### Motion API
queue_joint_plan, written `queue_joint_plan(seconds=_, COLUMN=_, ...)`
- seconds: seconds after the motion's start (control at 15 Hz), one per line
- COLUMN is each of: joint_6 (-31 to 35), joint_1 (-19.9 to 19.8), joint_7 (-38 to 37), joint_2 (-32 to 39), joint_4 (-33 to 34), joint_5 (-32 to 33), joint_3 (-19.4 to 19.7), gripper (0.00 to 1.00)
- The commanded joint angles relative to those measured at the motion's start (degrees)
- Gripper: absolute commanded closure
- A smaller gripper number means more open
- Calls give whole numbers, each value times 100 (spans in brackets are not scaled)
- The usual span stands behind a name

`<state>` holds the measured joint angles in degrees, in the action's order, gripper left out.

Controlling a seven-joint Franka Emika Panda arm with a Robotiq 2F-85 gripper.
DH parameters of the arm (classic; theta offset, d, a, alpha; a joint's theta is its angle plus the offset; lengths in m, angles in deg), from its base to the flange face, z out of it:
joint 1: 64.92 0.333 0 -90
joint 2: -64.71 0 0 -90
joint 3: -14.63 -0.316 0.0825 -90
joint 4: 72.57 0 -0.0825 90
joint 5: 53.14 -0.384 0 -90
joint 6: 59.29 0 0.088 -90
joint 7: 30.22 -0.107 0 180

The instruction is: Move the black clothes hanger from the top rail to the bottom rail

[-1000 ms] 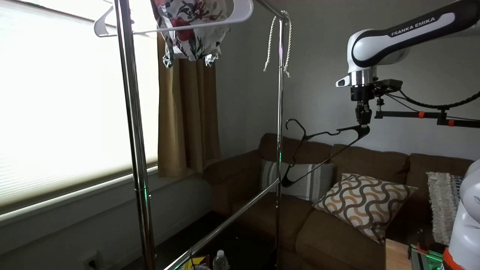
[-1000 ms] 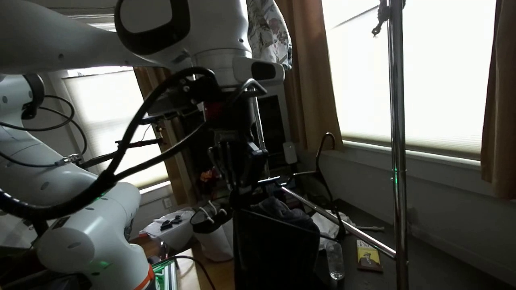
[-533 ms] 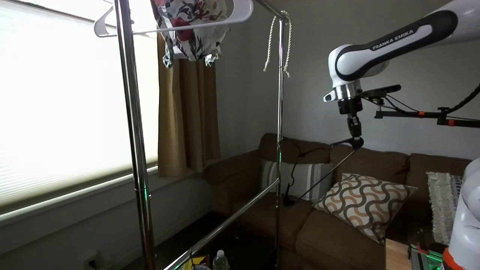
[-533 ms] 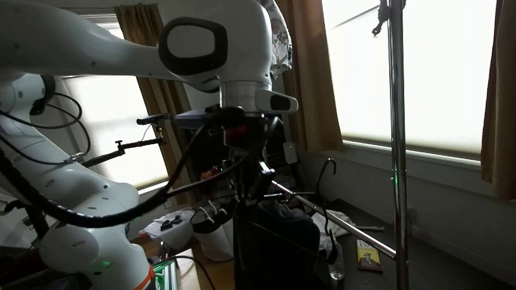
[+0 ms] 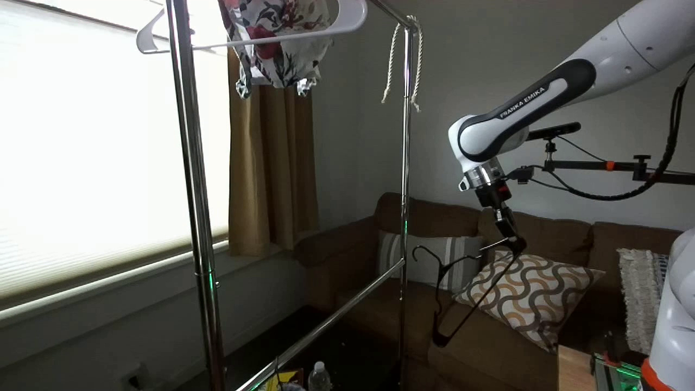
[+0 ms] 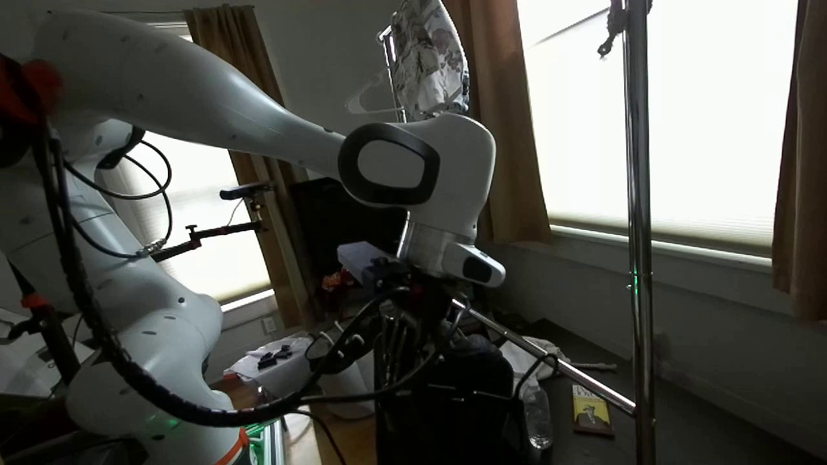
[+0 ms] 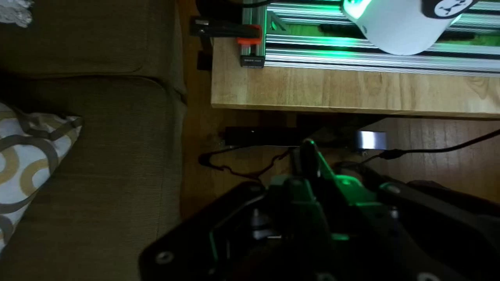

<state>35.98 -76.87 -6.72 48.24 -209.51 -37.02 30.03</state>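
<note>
"Dim grey wall [image 5: 374,157], brown fabric sofa [image 5: 488,355]. What's that arm [image 5: 488,133] holding?"

"A thin black clothes hanger [image 5: 446,267], tilted: sloping shoulders, straight bar, curled hook. The gripper [image 5: 510,235] has its fingers clamped on one corner."

"Where's the hook, then?"

"In midair, turned toward the rack [image 5: 406,179], near its smooth chrome bottom rail [image 5: 326,323]."

"And around it?"

"Wavy-patterned pillow [image 5: 543,296] on the sofa, floral cloth [image 5: 288,49] up high, tan curtain [image 5: 271,174] by the bright, pleated shade [image 5: 98,163]; the tabletop [image 7: 351,89] is pale, grained wood."
</note>
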Motion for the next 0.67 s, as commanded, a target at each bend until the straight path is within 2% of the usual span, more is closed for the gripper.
queue_joint_plan(seconds=0.0, joint_6=1, joint_1=7, joint_7=11, joint_2=61, joint_4=15, joint_5=-38, joint_3=48, gripper=98)
queue_joint_plan(seconds=0.13, joint_6=-51, joint_1=-12, joint_7=-228, joint_2=251, joint_4=292, joint_5=215, joint_3=-28, gripper=98)
queue_joint_plan(seconds=0.47, joint_6=-105, joint_1=31, joint_7=-974, joint_2=1156, joint_4=1196, joint_5=274, joint_3=-196, gripper=98)
queue_joint_plan(seconds=0.6, joint_6=-93, joint_1=28, joint_7=-1045, joint_2=1521, joint_4=1468, joint_5=159, joint_3=-221, gripper=98)
